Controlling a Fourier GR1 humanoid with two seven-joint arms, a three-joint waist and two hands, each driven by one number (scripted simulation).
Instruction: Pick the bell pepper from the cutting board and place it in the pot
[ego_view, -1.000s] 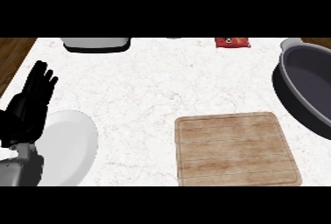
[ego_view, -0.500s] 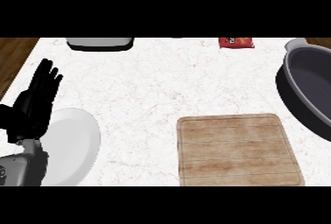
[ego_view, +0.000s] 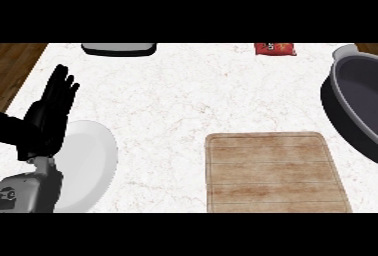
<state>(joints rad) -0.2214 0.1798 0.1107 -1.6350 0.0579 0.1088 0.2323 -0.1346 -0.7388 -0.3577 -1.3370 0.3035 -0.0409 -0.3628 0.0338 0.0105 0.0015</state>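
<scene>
At the left edge the left hand (ego_view: 52, 112) is seen resting with its fingers straight and raised, holding nothing, above a white plate (ego_view: 92, 165); compared with a second ago it appears slightly further right in view, as does everything else, so the view itself seems to have shifted. A grey tray (ego_view: 118, 48) and a red packet (ego_view: 275, 48) lie at the counter's far edge. The cutting board (ego_view: 273, 172) is shown bare: no bell pepper can be found on it. The pot (ego_view: 358, 100) is cut by the right edge, and the pepper cannot be made out inside. The right hand is not shown, so the pepper is perhaps already carried or placed.
</scene>
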